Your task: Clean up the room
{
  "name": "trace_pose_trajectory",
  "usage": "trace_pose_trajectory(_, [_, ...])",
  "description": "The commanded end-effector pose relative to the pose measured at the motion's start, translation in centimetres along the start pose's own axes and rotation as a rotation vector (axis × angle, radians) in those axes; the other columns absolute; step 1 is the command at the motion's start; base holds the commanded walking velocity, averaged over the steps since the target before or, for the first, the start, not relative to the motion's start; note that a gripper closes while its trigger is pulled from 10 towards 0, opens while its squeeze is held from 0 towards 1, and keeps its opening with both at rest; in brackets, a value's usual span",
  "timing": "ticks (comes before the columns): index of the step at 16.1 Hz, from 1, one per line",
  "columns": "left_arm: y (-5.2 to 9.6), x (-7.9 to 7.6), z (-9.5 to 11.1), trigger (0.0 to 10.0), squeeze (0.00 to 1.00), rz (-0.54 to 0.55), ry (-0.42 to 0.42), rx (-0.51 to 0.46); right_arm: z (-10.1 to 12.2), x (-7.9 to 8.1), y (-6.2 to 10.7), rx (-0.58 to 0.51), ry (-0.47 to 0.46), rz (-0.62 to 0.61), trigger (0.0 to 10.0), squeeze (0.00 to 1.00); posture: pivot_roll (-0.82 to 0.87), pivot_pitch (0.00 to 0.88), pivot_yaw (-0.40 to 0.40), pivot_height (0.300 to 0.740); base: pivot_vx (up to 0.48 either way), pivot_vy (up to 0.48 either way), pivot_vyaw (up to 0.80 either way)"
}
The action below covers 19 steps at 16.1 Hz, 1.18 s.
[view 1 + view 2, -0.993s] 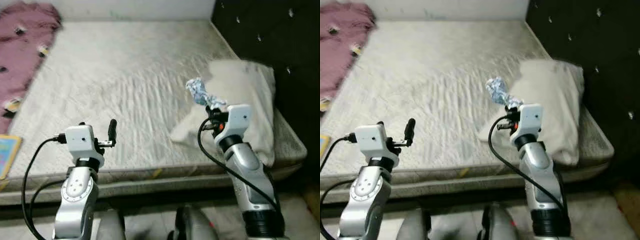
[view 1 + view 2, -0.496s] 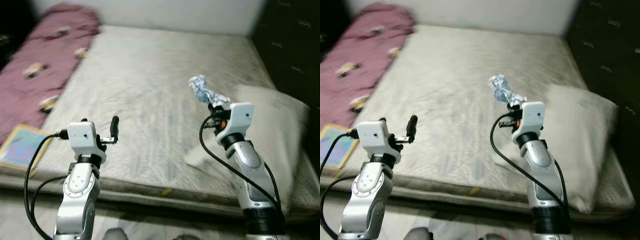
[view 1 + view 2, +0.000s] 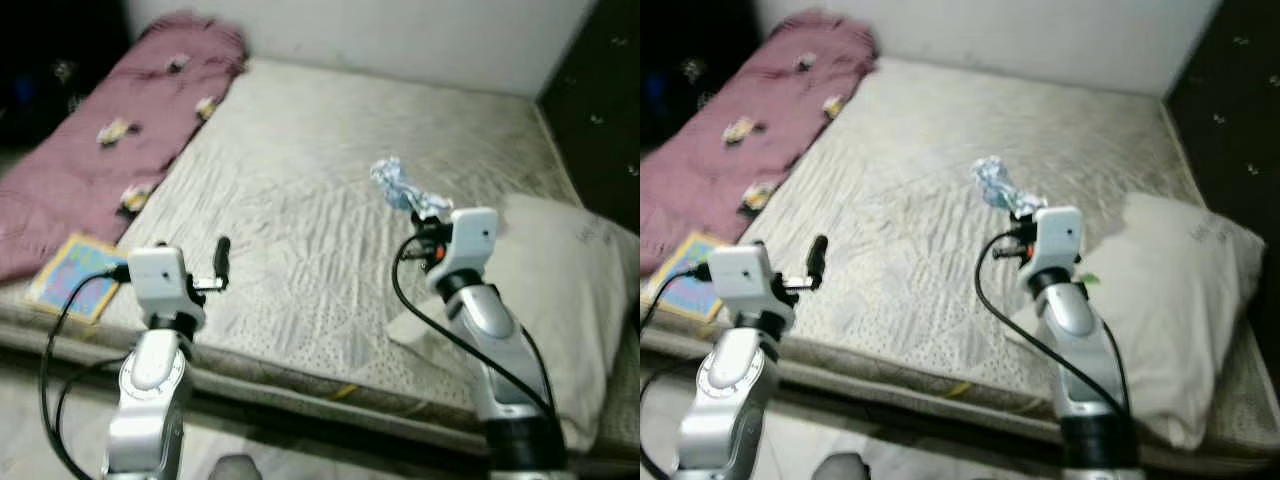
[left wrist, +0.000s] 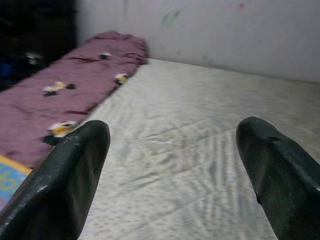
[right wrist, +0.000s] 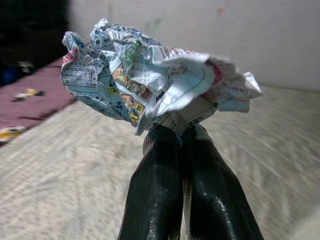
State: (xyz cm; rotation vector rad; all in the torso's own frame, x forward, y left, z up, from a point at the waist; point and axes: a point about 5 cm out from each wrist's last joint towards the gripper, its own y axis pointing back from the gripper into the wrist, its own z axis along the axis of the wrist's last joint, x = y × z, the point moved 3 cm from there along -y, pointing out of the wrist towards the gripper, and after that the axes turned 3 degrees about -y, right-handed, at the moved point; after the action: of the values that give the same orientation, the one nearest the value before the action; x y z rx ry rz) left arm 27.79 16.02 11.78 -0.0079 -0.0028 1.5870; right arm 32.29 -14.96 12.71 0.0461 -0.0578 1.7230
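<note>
A crumpled ball of printed paper is pinched at its lower end by my right gripper, which is shut on it and holds it up over the grey mattress. In the right wrist view the paper sits on top of the two closed fingertips. My left gripper hovers over the mattress's near edge. It is open, and the left wrist view shows nothing between its fingers.
A pink blanket lies along the bed's left side. A colourful book rests at the near left corner. A white pillow lies at the right, by a dark tufted headboard.
The camera has swung left and pulled back, so the blanket and book come into view. Both arms have risen and shifted, and the paper stays in the right gripper.
</note>
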Motion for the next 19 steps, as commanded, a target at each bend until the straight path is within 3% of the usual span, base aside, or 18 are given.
trace_pose_trajectory(1, [0.0, -0.1, -0.4, 10.0, 0.00, -0.014, -0.004, 0.020, -0.5, -0.1, 0.2, 0.016, -0.005, -0.004, 10.0, 0.00, -0.01, 0.000, -0.063, 0.740, 0.000, 0.480, -0.58])
trace_pose_trajectory(12, [-0.4, -0.1, -0.1, 10.0, 0.00, -0.008, -0.002, 0.006, 0.1, 0.5, -0.8, -0.001, -0.001, 0.019, 10.0, 0.00, -0.02, 0.000, -0.050, 0.740, 0.000, 0.478, 0.00])
trace_pose_trajectory(19, [-0.3, -0.8, 0.3, 10.0, 0.00, -0.059, 0.004, -0.020, -0.2, 0.6, -0.8, 0.011, 0.004, 0.026, 10.0, 0.00, -0.02, 0.000, -0.054, 0.740, 0.000, 0.000, -0.19])
